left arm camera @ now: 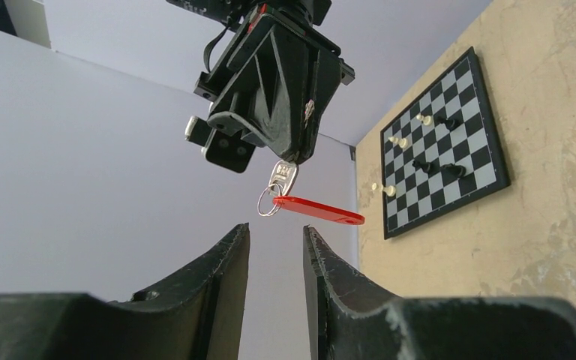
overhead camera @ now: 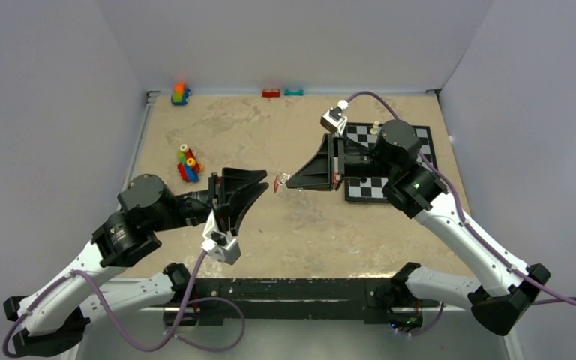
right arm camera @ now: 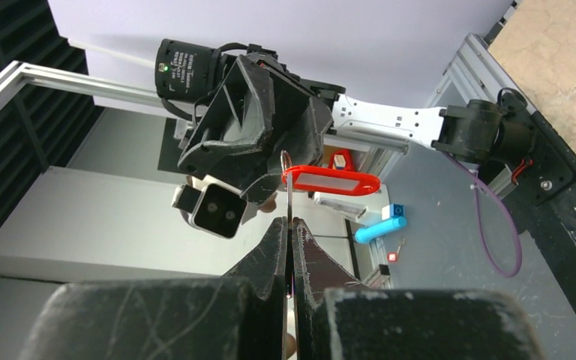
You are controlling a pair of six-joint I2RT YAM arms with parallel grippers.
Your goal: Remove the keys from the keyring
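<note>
My right gripper (overhead camera: 291, 182) is shut on a small silvery key (left arm camera: 283, 177) and holds it in the air over the middle of the table. A thin wire keyring (left arm camera: 268, 202) hangs from the key, with a flat bright-red plastic tag (left arm camera: 319, 210) on it. In the right wrist view the key (right arm camera: 288, 191) is edge-on between the closed jaws (right arm camera: 289, 223), with the red tag (right arm camera: 331, 181) just beyond. My left gripper (overhead camera: 264, 182) is open, tips pointing at the ring and tag a short way off. In its own view, its jaws (left arm camera: 276, 231) stand apart just below the ring.
A chessboard (overhead camera: 367, 191) with a few pieces lies under the right arm, also in the left wrist view (left arm camera: 450, 127). Colourful toy bricks (overhead camera: 187, 163) lie left of centre. More bricks (overhead camera: 181, 93), a red one (overhead camera: 271, 93) and a teal one (overhead camera: 294, 92), line the back wall.
</note>
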